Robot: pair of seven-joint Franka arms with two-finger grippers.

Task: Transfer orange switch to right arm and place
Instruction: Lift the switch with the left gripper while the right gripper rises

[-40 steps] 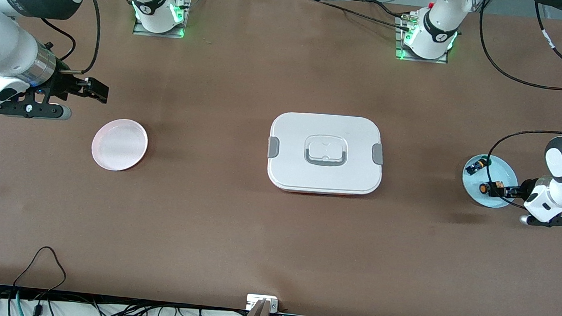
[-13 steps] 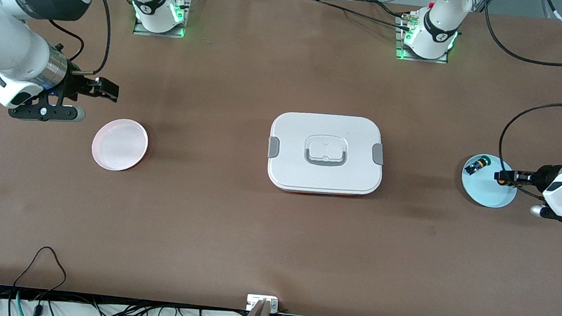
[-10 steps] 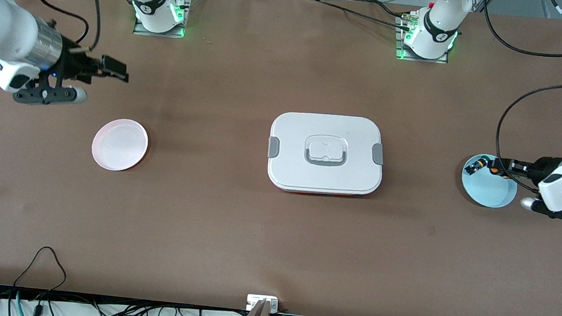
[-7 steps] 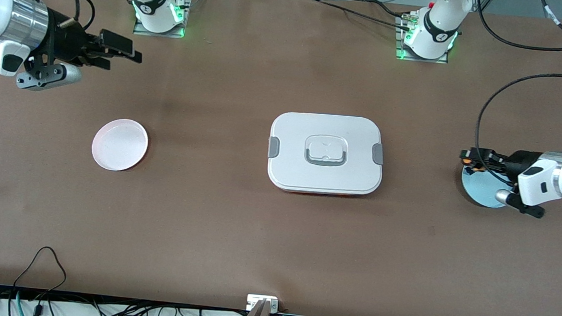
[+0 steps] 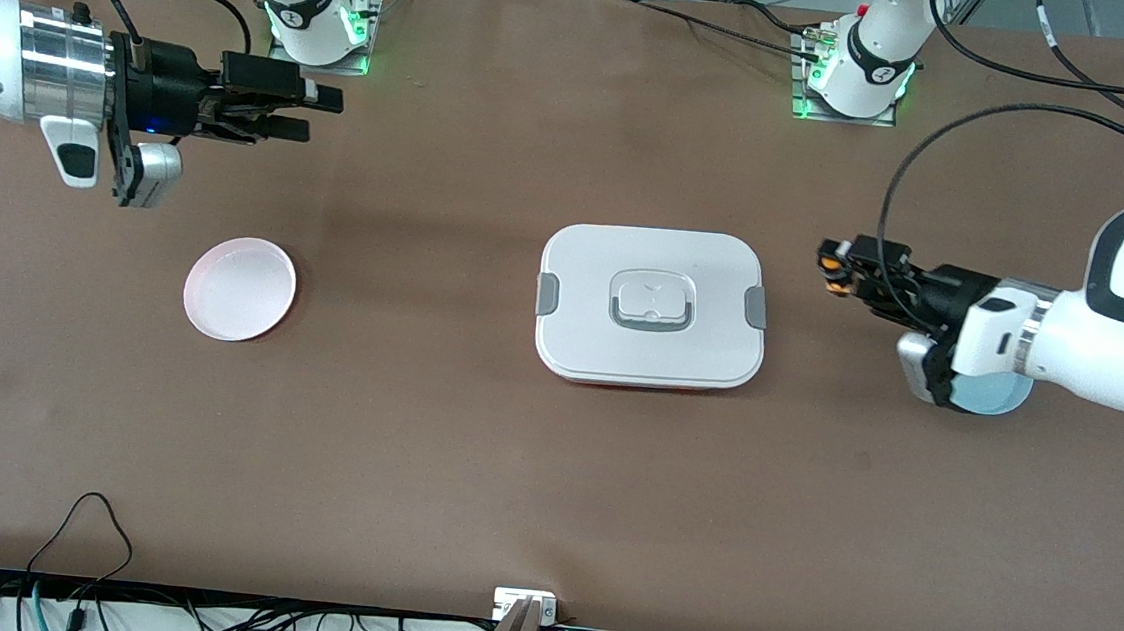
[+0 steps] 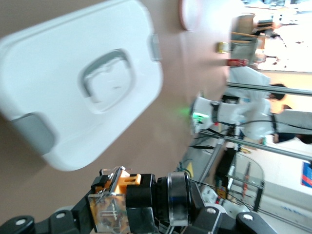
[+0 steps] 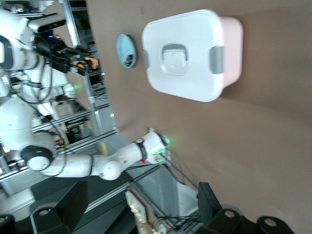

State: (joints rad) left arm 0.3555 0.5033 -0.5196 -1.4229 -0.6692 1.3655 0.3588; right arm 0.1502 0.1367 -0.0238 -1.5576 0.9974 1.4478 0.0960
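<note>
My left gripper [image 5: 839,260] is shut on the orange switch [image 5: 831,274] and holds it in the air just off the white box's end toward the left arm. The left wrist view shows the switch's orange block and black body [image 6: 130,180] pinched between the left gripper's [image 6: 117,197] pads. The right arm's gripper [image 5: 322,114] hovers open with nothing in it, over bare table in front of its own base. Its dark fingers [image 7: 209,200] stand wide apart in the right wrist view, which also shows the held switch [image 7: 90,62] far off.
A closed white box [image 5: 651,305] with grey latches sits mid-table. A pink plate [image 5: 239,288] lies toward the right arm's end. A light blue plate [image 5: 997,398] lies toward the left arm's end, mostly covered by the left wrist.
The left gripper lifted the orange switch off the blue plate and carried it toward the white box. The right gripper swung up, away from the pink plate and toward the table's middle, staying open.
</note>
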